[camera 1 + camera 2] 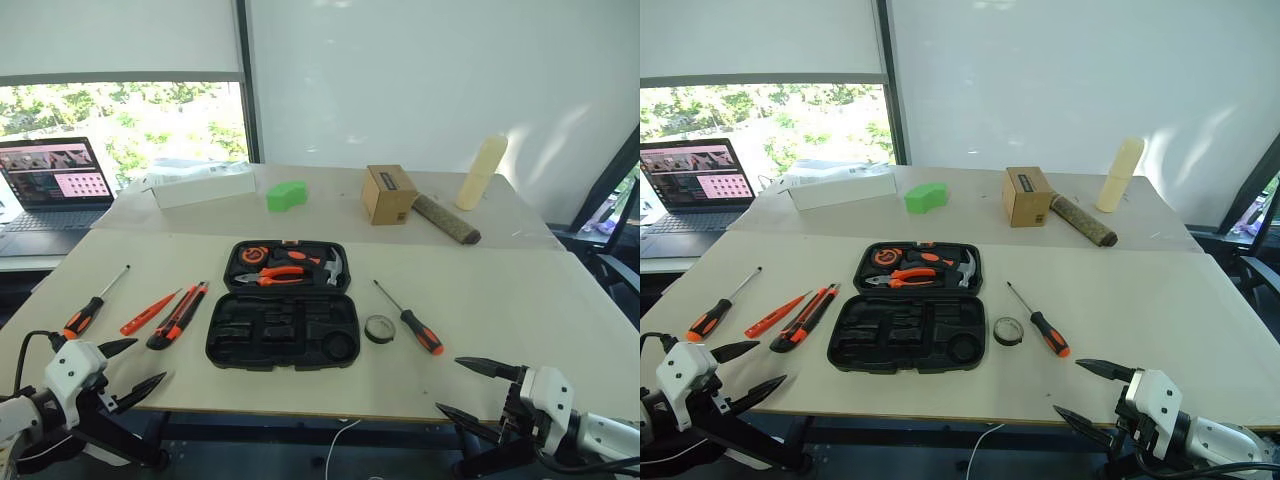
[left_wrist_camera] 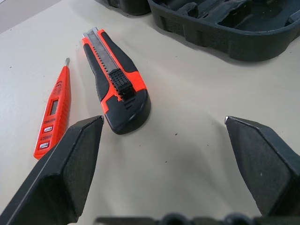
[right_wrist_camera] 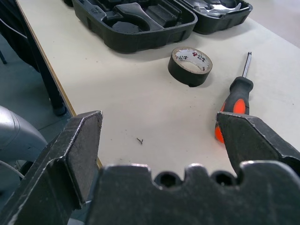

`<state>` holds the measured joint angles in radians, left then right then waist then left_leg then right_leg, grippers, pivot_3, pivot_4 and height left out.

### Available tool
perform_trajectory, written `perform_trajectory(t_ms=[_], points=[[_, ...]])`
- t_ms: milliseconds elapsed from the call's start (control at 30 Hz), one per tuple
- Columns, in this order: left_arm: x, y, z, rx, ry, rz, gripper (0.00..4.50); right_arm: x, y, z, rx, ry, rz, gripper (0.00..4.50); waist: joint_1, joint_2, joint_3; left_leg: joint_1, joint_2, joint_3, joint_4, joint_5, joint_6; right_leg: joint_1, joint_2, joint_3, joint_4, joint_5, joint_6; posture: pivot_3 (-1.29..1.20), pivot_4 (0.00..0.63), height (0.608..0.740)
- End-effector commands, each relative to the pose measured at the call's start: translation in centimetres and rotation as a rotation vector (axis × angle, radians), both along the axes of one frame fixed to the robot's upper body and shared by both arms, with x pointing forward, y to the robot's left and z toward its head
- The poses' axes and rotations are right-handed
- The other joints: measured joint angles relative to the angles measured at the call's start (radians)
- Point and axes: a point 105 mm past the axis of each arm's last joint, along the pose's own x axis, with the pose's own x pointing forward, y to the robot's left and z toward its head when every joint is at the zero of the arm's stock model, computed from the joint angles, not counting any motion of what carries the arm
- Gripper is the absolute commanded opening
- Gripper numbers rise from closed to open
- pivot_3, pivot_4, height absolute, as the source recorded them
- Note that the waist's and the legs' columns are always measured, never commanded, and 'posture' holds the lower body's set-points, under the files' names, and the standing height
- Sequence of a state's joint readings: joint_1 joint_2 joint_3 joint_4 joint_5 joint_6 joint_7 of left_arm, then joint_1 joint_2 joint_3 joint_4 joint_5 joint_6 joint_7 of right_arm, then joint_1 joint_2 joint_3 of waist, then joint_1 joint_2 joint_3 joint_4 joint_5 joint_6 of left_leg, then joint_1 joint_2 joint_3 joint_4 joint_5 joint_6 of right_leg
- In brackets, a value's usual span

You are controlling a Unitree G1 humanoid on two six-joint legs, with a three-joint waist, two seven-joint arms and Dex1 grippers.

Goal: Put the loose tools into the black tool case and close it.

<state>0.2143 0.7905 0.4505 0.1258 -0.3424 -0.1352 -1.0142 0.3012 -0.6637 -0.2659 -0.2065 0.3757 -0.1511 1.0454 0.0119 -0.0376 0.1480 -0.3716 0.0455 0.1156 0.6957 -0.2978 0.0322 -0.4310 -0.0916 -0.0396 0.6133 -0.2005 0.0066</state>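
The black tool case lies open in the middle of the table, its near half bare and its far half holding pliers and other tools. Left of it lie a screwdriver, a slim orange tool and an orange-black utility knife. To its right are a black tape roll and a second screwdriver. My left gripper hovers open at the table's near left edge, close to the knife. My right gripper hangs open at the near right edge, facing the tape roll.
On the far table stand a cardboard box, a green block, a flat white box, a rough dark cylinder and a cream cylinder. A laptop sits at far left. The table's front edge runs between my grippers.
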Motion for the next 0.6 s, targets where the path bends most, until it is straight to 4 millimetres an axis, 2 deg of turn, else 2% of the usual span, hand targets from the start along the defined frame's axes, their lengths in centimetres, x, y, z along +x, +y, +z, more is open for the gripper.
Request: perform_trajectory(t_ms=[33,100,167,233,300,400,467,567,600], points=[[-0.3,1.7,1.4,-0.089,-0.08,0.124,4.47,0.2,2.0,2.3,0.061,-0.103,0.084,4.5,0.0,0.0,0.0,0.0,0.0,0.0,0.0,0.0,0.0,0.0,0.0,0.0,0.0,0.0,0.0,0.0,0.15,0.74],[-1.9,5.2,1.5,-0.241,-0.11,0.356,4.47,0.3,4.6,4.4,0.164,-0.179,0.182,4.5,-0.015,0.0,0.0,0.001,0.001,0.0,0.0,0.0,0.0,0.0,0.0,0.001,0.0,0.0,0.0,0.0,0.15,0.74],[-4.7,8.4,0.5,-0.337,-0.134,0.595,4.47,0.6,6.5,6.7,0.321,-0.213,0.209,4.5,-0.03,0.0,0.0,0.001,0.003,0.0,0.0,0.0,0.0,0.0,0.002,0.001,0.0,0.0,0.0,0.0,0.15,0.74],[-6.6,10.1,-0.2,-0.393,-0.141,0.737,4.47,0.6,7.7,7.8,0.379,-0.242,0.236,4.5,-0.037,0.0,0.0,0.003,0.004,0.0,-0.001,0.0,-0.001,0.0,0.003,0.002,0.001,0.0,-0.001,0.0,0.15,0.74],[-7.4,10.5,-0.4,-0.436,-0.141,0.797,4.47,0.5,8.4,8.0,0.377,-0.272,0.258,4.5,-0.024,-0.001,-0.001,0.002,0.004,-0.001,-0.001,0.0,-0.001,0.0,0.002,0.0,0.002,0.0,-0.001,0.0,0.15,0.74],[-7.1,10.7,0.1,-0.515,-0.147,0.84,4.47,0.5,8.8,8.0,0.376,-0.295,0.266,4.5,0.007,-0.003,-0.001,0.002,0.001,-0.001,0.0,-0.001,-0.001,0.001,-0.001,-0.002,0.001,0.0,-0.001,0.0,0.15,0.74],[-6.0,10.6,0.6,-0.548,-0.126,0.833,4.47,0.5,8.8,7.9,0.376,-0.295,0.266,4.5,0.025,-0.002,-0.001,0.002,0.0,-0.002,0.002,-0.001,-0.001,0.0,-0.002,-0.004,-0.001,-0.001,-0.002,0.0,0.15,0.74],[-3.4,10.5,1.9,-0.519,-0.067,0.808,4.47,0.5,8.8,7.6,0.366,-0.29,0.275,4.5,0.029,-0.006,-0.004,0.002,0.0,-0.002,0.003,0.0,-0.001,0.0,-0.002,-0.004,0.0,-0.002,-0.005,0.0,0.15,0.74],[-2.1,11.0,3.1,-0.522,-0.087,0.813,4.47,0.4,8.8,7.5,0.363,-0.288,0.278,4.5,0.027,-0.007,-0.004,0.002,0.001,-0.003,0.003,0.0,-0.002,0.002,-0.001,-0.004,0.001,-0.002,-0.006,0.0,0.15,0.74]])
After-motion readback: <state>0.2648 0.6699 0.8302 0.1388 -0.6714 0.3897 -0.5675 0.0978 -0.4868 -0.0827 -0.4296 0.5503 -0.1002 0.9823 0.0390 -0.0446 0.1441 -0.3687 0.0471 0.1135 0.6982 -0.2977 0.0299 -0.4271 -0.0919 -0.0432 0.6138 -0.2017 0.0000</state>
